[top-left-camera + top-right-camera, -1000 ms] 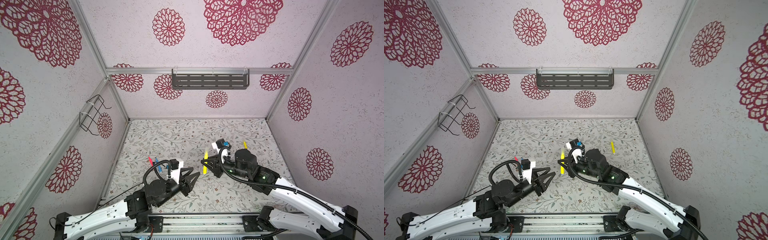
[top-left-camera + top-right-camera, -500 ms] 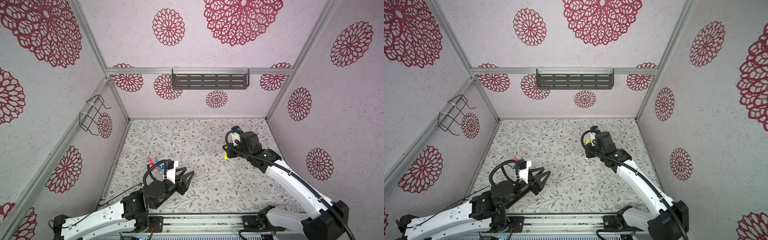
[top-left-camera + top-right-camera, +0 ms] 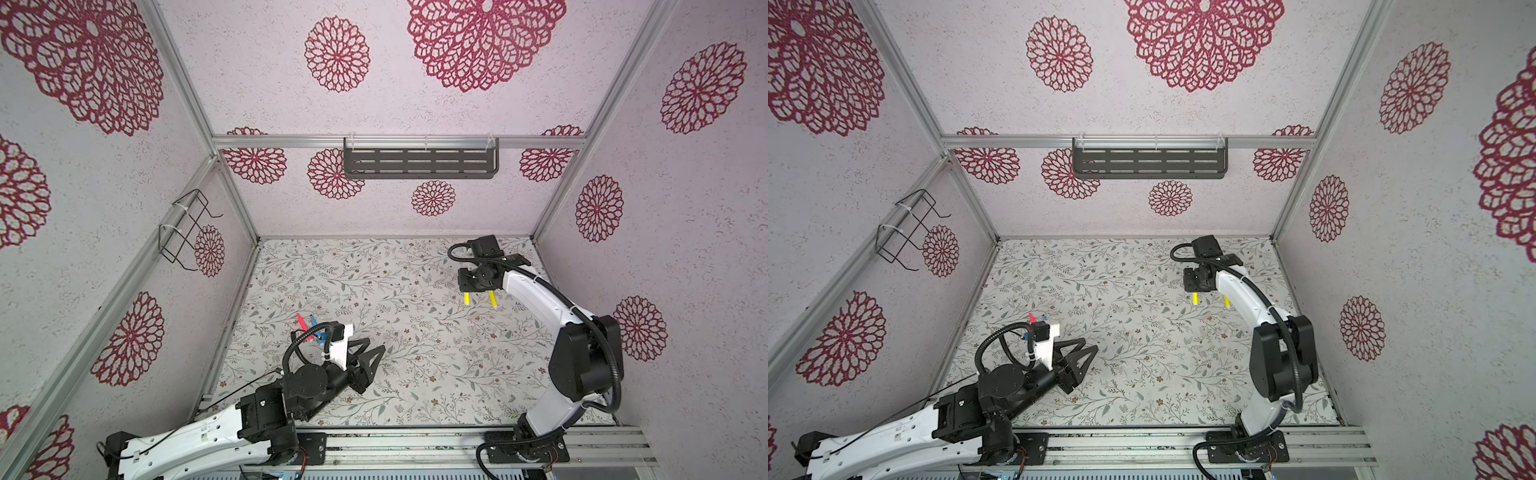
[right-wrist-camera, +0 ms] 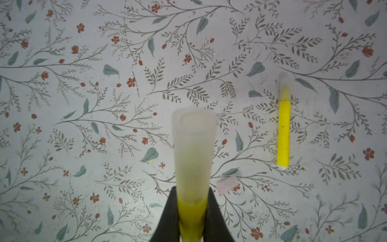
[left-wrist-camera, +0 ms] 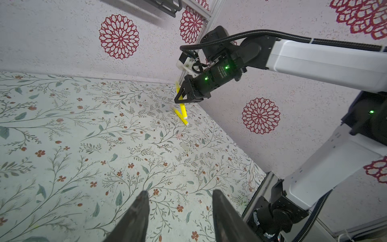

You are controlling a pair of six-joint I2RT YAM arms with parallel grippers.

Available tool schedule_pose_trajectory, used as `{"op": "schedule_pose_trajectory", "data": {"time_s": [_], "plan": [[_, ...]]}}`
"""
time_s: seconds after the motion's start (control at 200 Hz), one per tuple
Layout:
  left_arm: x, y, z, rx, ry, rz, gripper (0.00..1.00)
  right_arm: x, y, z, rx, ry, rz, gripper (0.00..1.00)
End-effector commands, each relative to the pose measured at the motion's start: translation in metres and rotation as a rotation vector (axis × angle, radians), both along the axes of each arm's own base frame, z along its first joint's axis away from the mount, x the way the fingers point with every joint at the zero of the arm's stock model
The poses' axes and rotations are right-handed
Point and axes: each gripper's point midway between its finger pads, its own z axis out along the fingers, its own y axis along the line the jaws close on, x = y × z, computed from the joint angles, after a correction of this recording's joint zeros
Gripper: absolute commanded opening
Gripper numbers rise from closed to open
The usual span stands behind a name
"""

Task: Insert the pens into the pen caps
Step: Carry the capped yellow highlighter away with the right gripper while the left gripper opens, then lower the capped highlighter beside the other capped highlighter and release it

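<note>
The yellow pen, capped and clamped in the right pincer, now hangs far right instead of centre, beside the other capped yellow pen, likely ready for set-down, while the left pincer stands apart, empty.

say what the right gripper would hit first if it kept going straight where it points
Probably the floral mat: the right gripper points down at a bare patch, the capped yellow pen in its fingers leading. The other yellow pen lies aside.
</note>
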Motion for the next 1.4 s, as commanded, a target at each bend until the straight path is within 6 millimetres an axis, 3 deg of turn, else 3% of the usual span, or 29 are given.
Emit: {"op": "schedule_pose_trajectory", "data": {"time_s": [0.0, 0.225, 0.426, 0.711, 1.061, 1.262, 1.397], "plan": [[-0.005, 0.004, -0.005, -0.007, 0.01, -0.003, 0.51, 0.009, -0.019, -0.005, -0.072, 0.039, -0.008, 0.0], [-0.008, 0.014, -0.004, -0.023, 0.008, 0.005, 0.51, 0.029, -0.038, -0.03, -0.134, 0.113, -0.029, 0.0], [-0.009, 0.018, -0.008, -0.024, 0.011, 0.006, 0.52, 0.036, -0.068, -0.056, -0.187, 0.173, -0.09, 0.0], [-0.009, 0.017, -0.01, -0.02, 0.01, 0.01, 0.52, 0.043, -0.087, -0.081, -0.233, 0.208, -0.114, 0.0], [-0.008, 0.018, -0.008, -0.014, 0.006, 0.016, 0.52, 0.047, -0.09, -0.108, -0.259, 0.265, -0.108, 0.0], [-0.007, 0.02, -0.004, -0.011, -0.004, 0.027, 0.52, 0.052, -0.092, -0.11, -0.273, 0.261, -0.119, 0.0], [-0.007, 0.019, -0.003, -0.002, -0.005, 0.028, 0.52, 0.056, -0.095, -0.106, -0.291, 0.248, -0.131, 0.06]]}}
